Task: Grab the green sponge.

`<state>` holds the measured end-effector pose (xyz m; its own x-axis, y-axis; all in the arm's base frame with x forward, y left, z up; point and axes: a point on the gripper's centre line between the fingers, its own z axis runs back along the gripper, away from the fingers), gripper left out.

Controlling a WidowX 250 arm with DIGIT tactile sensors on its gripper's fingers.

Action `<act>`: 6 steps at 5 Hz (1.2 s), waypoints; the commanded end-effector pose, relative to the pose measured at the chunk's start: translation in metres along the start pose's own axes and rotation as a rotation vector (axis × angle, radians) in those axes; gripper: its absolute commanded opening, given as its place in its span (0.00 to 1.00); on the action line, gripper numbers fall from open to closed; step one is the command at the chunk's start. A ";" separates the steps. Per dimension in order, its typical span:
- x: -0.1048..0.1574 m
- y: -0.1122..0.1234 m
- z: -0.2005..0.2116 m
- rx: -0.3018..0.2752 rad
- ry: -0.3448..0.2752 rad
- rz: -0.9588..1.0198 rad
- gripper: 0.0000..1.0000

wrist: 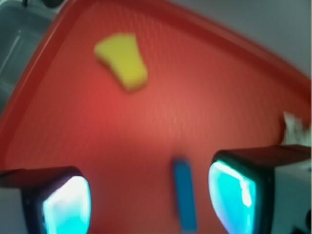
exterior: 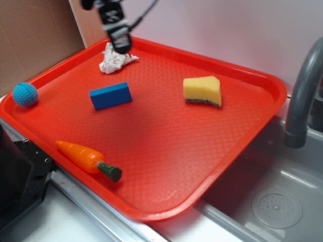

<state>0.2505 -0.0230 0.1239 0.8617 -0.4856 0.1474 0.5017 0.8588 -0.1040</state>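
Landmark for all entries: red tray [exterior: 242,151].

1. My hand [exterior: 121,46]. In the exterior view it is blurred and cut off by the top edge, hanging over the tray's far left part right at the crumpled white paper [exterior: 115,59]; whether it touches the paper I cannot tell. In the wrist view my two fingers [wrist: 231,192] stand spread wide apart, nothing between the pads, the tray floor showing through the gap.

2. Green sponge [exterior: 202,91]. Yellow foam wedge with a thin dark green-grey layer along its lower edge. It lies flat on the tray's far right part, clear of every other item and well apart from my hand. The wrist view [wrist: 123,59] shows it only as a blurred yellow wedge; the dark layer cannot be made out there.

3. Blue block [exterior: 110,96]. Rectangular, on the tray left of centre, between the paper and the carrot. In the wrist view it is a smeared blue strip below the gap of my fingers.

4. Toy carrot [exterior: 88,160]. Orange with a green stub, near the tray's front left rim.

5. Blue knitted ball [exterior: 25,94]. On the tray's left rim.

6. Grey faucet [exterior: 302,96]. Beyond the tray's right edge, cut off by the frame.

7. Sink [exterior: 267,201]. Under the tray's right side, partly covered.
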 end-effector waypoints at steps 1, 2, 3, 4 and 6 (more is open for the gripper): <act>0.068 -0.014 -0.054 0.070 0.008 -0.283 1.00; 0.075 -0.027 -0.084 0.065 0.069 -0.369 1.00; 0.073 -0.032 -0.096 0.018 0.065 -0.388 1.00; 0.071 -0.032 -0.099 0.030 0.063 -0.338 0.00; 0.050 -0.023 -0.039 0.167 0.060 -0.207 0.00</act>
<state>0.2830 -0.0655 0.0820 0.7537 -0.6562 0.0357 0.6544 0.7544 0.0520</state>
